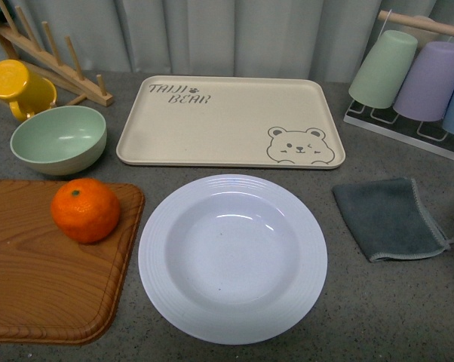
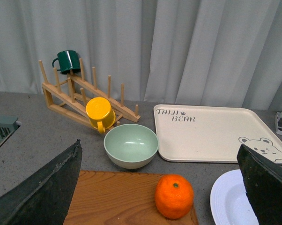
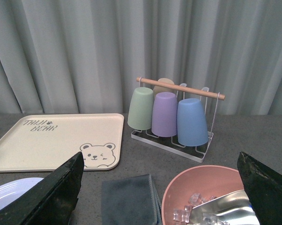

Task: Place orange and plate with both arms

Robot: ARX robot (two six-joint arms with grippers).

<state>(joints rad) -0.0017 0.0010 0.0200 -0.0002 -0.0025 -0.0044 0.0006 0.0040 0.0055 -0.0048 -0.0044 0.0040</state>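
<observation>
The orange [image 1: 85, 210] sits on the far right part of a wooden cutting board [image 1: 38, 286] at the front left. It also shows in the left wrist view [image 2: 174, 196], between my left gripper's [image 2: 162, 187] wide-open black fingers [image 2: 42, 192]. The pale plate [image 1: 233, 256] lies flat on the grey table in the front middle, empty; its edge shows in the left wrist view [image 2: 227, 201] and the right wrist view [image 3: 14, 192]. My right gripper [image 3: 162, 187] is open and empty above a grey cloth [image 3: 129, 201]. Neither arm shows in the front view.
A beige bear tray [image 1: 227, 121] lies behind the plate. A mint bowl [image 1: 59, 139], yellow cup [image 1: 19, 87] and wooden rack [image 1: 53, 60] stand at the back left. A grey cloth [image 1: 389, 219] and cup rack [image 1: 415, 83] are at the right. A pink bowl with ice and a metal scoop [image 3: 211, 201] shows in the right wrist view.
</observation>
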